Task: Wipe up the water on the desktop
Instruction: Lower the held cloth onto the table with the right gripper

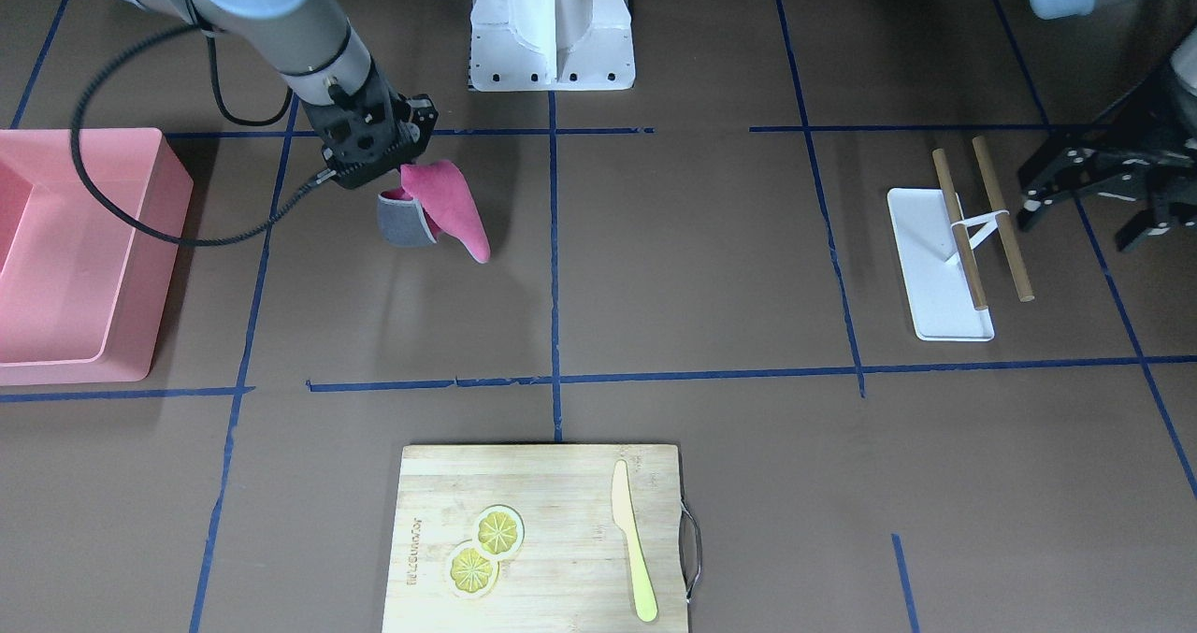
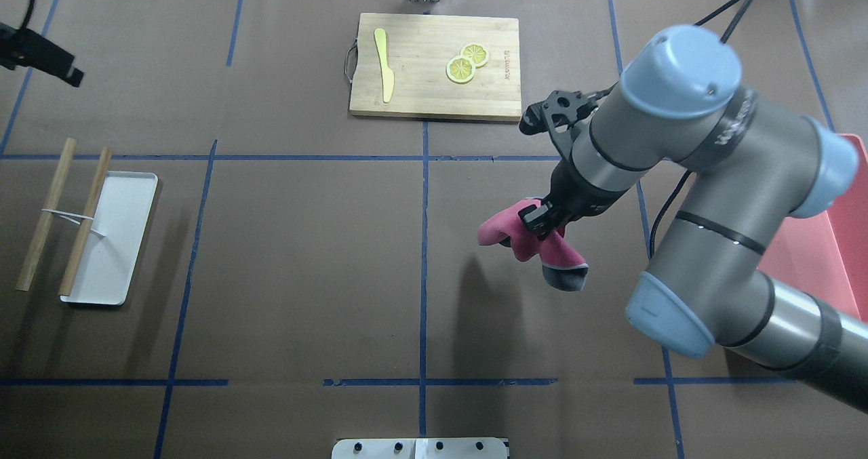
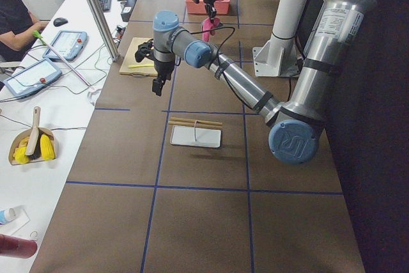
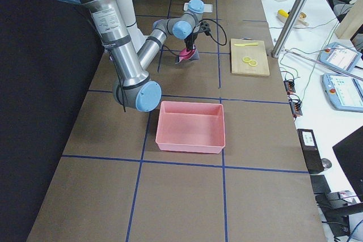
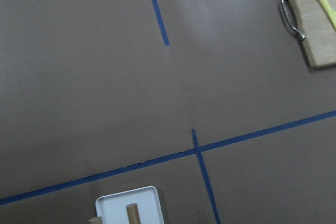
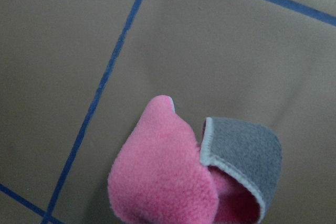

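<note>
The desktop (image 1: 692,259) is a dark-brown surface with blue tape lines; I see no water on it. My right gripper (image 1: 397,170) is shut on a pink and grey cloth (image 1: 449,205), which hangs folded a little above the desktop. The overhead view shows the right gripper (image 2: 539,220) and the cloth (image 2: 529,238) right of the middle tape line. The cloth (image 6: 173,171) fills the lower part of the right wrist view. My left gripper (image 1: 1075,226) is open and empty, above the desktop beside the white tray.
A pink bin (image 1: 84,250) stands on my right side. A bamboo cutting board (image 1: 542,539) with two lemon slices (image 1: 486,549) and a yellow knife (image 1: 634,539) lies at the far edge. A white tray (image 1: 940,268) with two wooden sticks (image 1: 1001,217) lies on my left side.
</note>
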Robot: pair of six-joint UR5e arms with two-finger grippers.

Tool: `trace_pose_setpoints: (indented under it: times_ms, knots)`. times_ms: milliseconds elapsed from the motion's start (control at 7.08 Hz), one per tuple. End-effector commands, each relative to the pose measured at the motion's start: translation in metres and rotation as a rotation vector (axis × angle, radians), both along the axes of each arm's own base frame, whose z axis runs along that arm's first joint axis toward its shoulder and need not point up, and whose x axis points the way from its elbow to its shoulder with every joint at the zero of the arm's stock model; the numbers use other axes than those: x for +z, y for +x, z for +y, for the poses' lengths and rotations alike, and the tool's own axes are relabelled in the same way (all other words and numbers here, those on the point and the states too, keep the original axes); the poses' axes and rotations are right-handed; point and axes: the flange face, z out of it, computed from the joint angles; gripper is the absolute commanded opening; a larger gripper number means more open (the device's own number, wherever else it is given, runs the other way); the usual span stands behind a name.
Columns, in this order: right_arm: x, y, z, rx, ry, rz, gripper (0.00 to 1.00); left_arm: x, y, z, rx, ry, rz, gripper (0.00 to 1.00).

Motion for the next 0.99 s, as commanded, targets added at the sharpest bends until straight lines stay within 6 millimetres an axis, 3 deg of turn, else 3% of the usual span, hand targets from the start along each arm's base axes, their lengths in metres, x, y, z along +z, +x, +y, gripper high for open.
trace_pose_setpoints:
  times_ms: [0,283,424,848]
  knots:
    - [0.046,-0.012,0.013,-0.038,-0.021,0.004,0.0,0.028,-0.041,0.004,0.008,0.03,-0.037,1.0]
    - [0.082,-0.001,-0.002,-0.005,-0.063,0.058,0.0,0.026,-0.049,0.007,0.002,0.04,-0.036,1.0]
    - [0.108,0.002,-0.024,0.028,-0.102,0.103,0.0,0.025,-0.048,0.007,0.004,0.041,-0.036,1.0]
    - [0.172,0.049,-0.098,0.164,-0.203,0.198,0.0,0.02,-0.048,0.005,0.002,0.049,-0.034,1.0]
